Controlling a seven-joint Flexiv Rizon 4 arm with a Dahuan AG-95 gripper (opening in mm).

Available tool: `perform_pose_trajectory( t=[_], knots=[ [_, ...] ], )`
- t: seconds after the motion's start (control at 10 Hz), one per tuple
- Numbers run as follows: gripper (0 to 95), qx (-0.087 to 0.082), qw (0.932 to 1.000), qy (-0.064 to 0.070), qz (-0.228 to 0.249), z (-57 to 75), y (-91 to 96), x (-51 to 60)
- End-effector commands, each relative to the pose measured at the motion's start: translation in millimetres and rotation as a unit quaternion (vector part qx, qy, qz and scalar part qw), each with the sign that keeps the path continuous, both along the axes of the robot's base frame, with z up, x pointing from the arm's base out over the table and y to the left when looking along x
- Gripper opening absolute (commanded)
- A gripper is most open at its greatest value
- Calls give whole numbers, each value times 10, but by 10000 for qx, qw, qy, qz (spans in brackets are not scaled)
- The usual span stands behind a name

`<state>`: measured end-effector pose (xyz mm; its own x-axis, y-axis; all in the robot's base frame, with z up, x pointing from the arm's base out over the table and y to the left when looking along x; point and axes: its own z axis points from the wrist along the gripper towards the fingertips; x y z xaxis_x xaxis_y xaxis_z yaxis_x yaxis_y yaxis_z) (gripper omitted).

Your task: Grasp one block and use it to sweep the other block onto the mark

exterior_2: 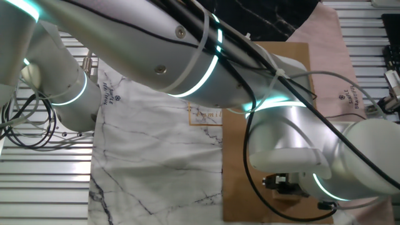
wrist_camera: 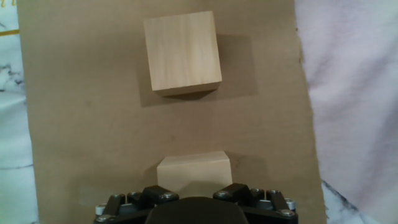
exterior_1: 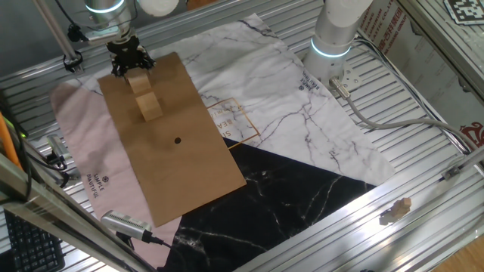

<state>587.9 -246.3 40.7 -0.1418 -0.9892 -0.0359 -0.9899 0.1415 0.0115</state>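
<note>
1. Right now my claw [exterior_1: 129, 66] sits over the near block [exterior_1: 139, 81] at the far-left end of the brown cardboard sheet [exterior_1: 189, 174]. From the hand view the near block [wrist_camera: 193, 173] lies right under my fingers, its back half hidden by the claw body [wrist_camera: 193, 208].
2. My fingers are open, not clamped on that block; the other fixed view is filled by my own arm [exterior_2: 187, 56].
3. The second block [exterior_1: 150, 107] rests just beyond the first, apart from it, along the sheet's long axis. In the hand view the second block [wrist_camera: 182, 53] sits straight ahead, turned a little off square.
4. The mark [exterior_1: 178, 140], a small black dot, lies further on, near the middle of the sheet and slightly toward its marble-side edge.
5. To do this step well, I judge I need a firm, centred grip with the held block low enough to meet the other full-face.
6. Both blocks and the dot are not quite in line, so I should steer the push slightly toward the marble-side edge.
7. A slow push matters; an off-centre contact would likely spin the free block aside.
</note>
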Motion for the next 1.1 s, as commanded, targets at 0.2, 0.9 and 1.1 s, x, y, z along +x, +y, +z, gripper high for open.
perform_pose_trajectory(
  t=[0.2,0.9,1.1],
  knots=[
    [760,-13,10000,-4,-30,-33,14,-1],
    [760,-37,10000,-5,-81,-98,-7,-4],
    [760,-41,9999,-20,-99,-103,-13,-8]
  ],
)
